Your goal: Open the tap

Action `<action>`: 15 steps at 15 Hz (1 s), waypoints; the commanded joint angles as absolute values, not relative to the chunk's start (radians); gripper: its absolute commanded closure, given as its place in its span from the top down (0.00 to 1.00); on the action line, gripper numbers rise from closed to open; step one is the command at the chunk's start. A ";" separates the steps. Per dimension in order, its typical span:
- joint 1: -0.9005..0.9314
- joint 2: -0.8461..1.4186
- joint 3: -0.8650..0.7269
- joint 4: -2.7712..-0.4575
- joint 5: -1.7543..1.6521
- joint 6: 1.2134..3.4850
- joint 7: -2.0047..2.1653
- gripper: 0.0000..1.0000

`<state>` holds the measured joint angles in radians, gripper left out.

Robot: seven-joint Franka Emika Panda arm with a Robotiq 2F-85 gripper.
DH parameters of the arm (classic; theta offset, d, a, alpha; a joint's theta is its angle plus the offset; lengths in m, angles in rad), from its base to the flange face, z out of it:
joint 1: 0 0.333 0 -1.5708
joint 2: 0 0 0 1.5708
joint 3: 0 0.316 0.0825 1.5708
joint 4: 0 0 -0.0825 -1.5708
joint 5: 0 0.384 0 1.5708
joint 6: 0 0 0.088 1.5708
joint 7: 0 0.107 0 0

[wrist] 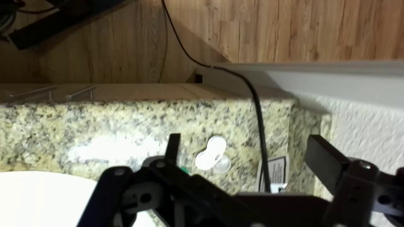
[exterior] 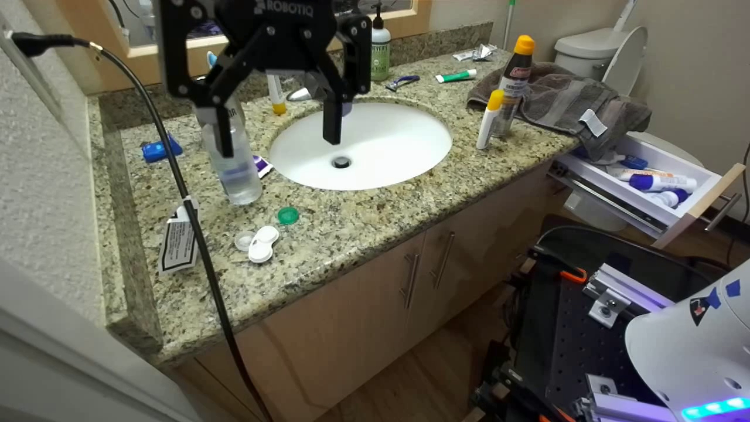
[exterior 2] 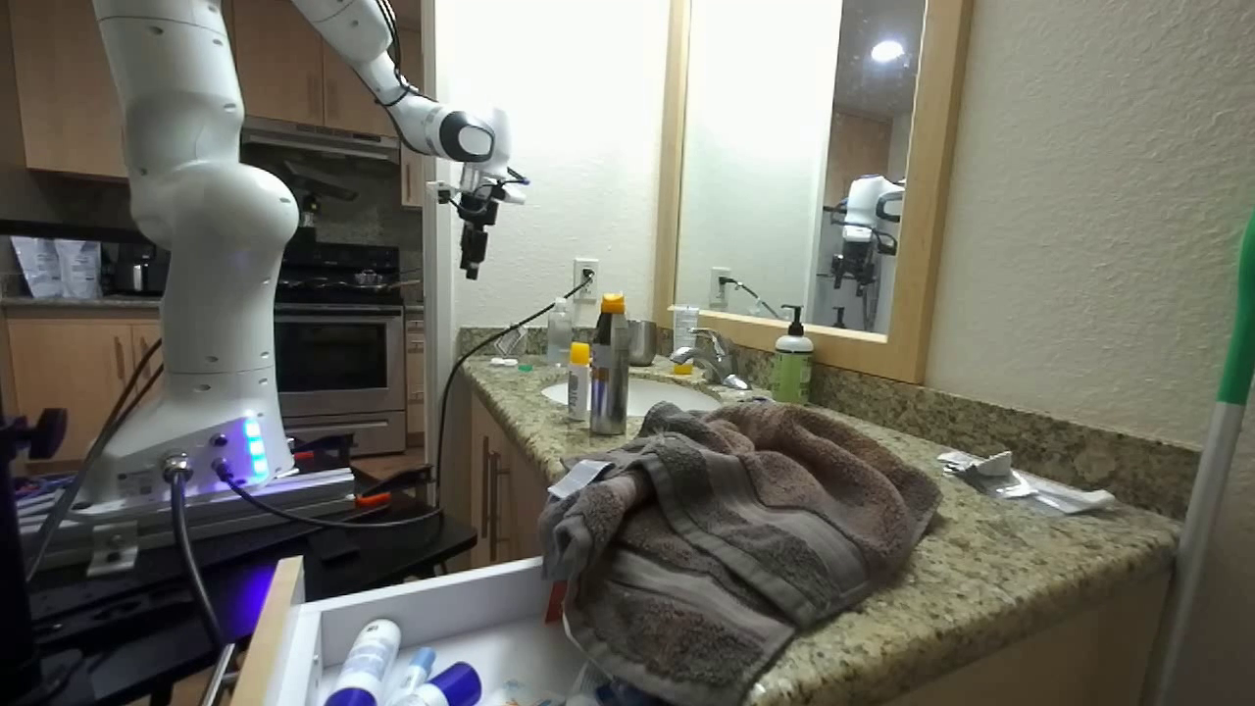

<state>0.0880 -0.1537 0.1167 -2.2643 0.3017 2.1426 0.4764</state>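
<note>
The tap [exterior 2: 708, 359] is a small shiny silver faucet with a curved spout and lever, at the back of the white oval basin [exterior 2: 667, 394]. In an exterior view its spout end [exterior: 300, 94] shows behind my gripper, which hides the rest. The basin also shows in the wrist view [wrist: 41, 201]; the tap is out of view there. My gripper [exterior: 277, 146] is open with nothing between its fingers. It points down, high above the counter and apart from the tap, as an exterior view [exterior 2: 472, 270] shows. In the wrist view the open fingers [wrist: 243, 140] frame the counter's end.
A clear water bottle [exterior: 234, 167] stands beside the basin. A green soap bottle [exterior 2: 791, 368], spray can [exterior 2: 610, 378] and bunched towel [exterior 2: 735, 520] are on the counter. A black cable [exterior: 193, 228] crosses the counter's end. The mirror [exterior 2: 755, 147] is behind. A drawer [exterior: 638, 176] stands open.
</note>
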 commanded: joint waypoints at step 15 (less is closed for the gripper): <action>-0.014 0.183 -0.011 -1.902 0.318 2.038 0.426 1.00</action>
<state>0.0049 0.0533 0.0097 -2.0442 0.3243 2.1152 0.4619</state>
